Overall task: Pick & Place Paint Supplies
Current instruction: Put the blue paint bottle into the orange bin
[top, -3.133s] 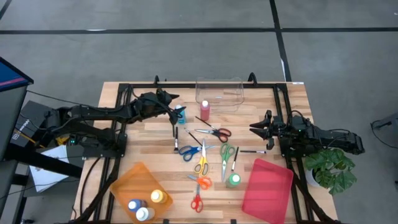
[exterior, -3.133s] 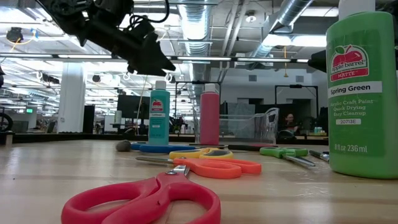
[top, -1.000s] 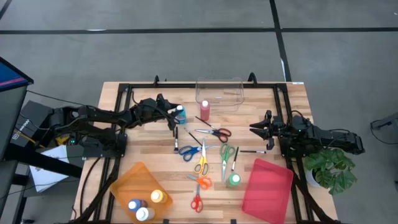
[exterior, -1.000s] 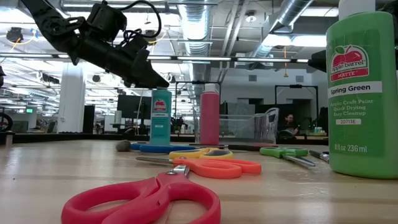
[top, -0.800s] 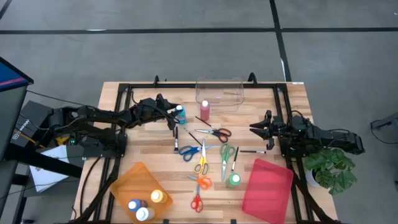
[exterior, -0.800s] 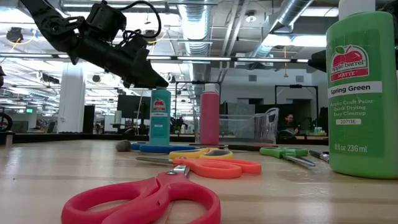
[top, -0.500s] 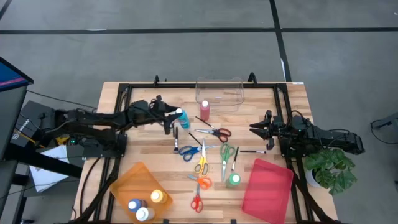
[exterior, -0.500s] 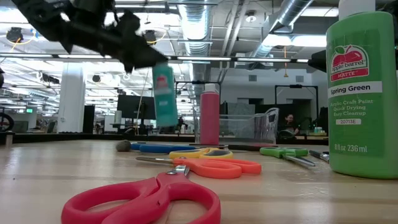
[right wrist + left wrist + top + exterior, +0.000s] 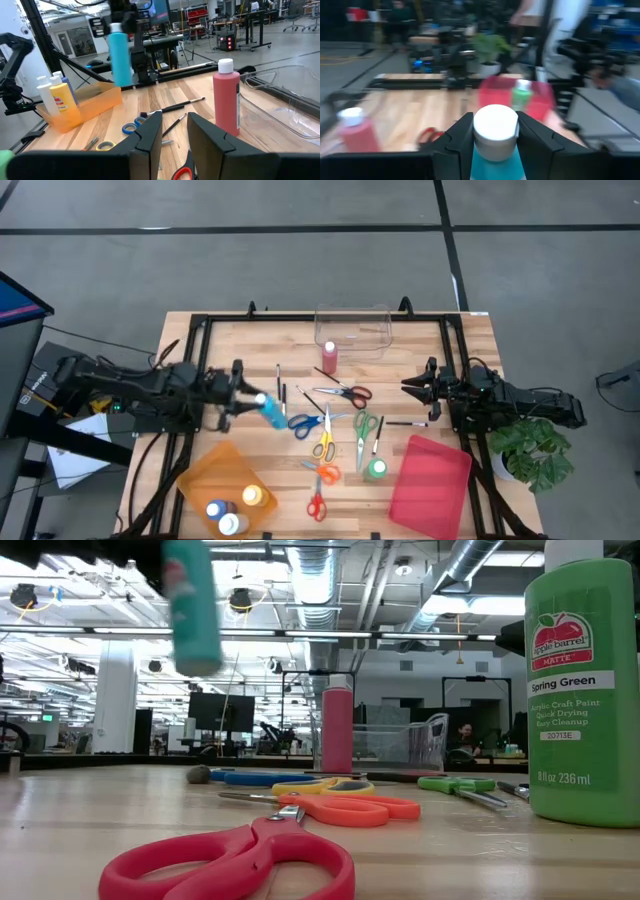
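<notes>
My left gripper [image 9: 256, 400] hangs over the table's left middle, shut on a teal paint bottle [image 9: 271, 410] with a white cap [image 9: 495, 127]. The low view shows the bottle [image 9: 192, 605] high above the table. A red bottle [image 9: 329, 358] and a green bottle [image 9: 376, 469] stand on the wood. Several scissors [image 9: 323, 442] and thin brushes [image 9: 282, 393] lie flat between them. My right gripper [image 9: 412, 388] waits at the right side, its fingers [image 9: 150, 132] a narrow gap apart with nothing between them. My left gripper pinches the teal bottle between its two fingers [image 9: 457, 142], which come in level on the white cap [image 9: 495, 152]. The bottle [image 9: 120, 52] hangs tilted, its base out ahead of the fingers, lifted clear of the table.
An orange tray [image 9: 222, 470] at the near left holds white and yellow bottles [image 9: 254, 495]. A red tray [image 9: 432, 485] lies at the near right. A clear bin [image 9: 352, 328] stands at the far edge. A potted plant [image 9: 535, 452] is beside the right arm.
My left gripper has lifted the teal bottle off the wood beside the red bottle. It has carried it up and toward the table's left and near edges while levelling out. The bottle is now clear of the table. The right arm has kept still.
</notes>
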Controlling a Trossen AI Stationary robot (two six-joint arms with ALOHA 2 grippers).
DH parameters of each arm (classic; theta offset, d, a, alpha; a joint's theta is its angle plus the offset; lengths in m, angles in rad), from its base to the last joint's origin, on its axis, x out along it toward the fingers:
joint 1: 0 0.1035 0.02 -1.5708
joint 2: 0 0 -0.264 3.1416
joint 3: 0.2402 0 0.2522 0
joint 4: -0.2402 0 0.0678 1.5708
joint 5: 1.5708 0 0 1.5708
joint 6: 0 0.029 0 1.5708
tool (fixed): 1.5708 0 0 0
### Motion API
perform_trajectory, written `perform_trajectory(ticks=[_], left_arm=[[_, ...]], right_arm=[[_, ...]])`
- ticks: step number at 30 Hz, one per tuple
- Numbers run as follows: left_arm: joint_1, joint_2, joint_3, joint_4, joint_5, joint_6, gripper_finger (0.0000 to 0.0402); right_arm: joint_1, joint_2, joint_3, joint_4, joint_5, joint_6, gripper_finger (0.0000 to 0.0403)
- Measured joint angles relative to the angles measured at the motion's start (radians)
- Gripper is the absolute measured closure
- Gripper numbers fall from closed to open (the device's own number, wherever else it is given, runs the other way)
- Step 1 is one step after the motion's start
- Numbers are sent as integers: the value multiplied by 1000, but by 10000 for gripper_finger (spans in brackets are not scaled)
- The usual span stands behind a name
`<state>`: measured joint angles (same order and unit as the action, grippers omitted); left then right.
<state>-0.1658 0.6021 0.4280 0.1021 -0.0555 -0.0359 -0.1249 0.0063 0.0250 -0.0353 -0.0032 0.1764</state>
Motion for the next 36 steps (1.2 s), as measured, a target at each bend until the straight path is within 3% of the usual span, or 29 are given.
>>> perform_trajectory(ticks=[10, 28, 36], left_arm=[[-269, -92, 0, -185, -4, -101, 286], [-584, -93, 6, -163, -102, -181, 286], [-723, -47, -43, -179, -285, -184, 285]], right_arm=[[0, 0, 0, 0, 0, 0, 314], [0, 0, 0, 0, 0, 1, 314], [0, 0, 0, 0, 3, 1, 314]])
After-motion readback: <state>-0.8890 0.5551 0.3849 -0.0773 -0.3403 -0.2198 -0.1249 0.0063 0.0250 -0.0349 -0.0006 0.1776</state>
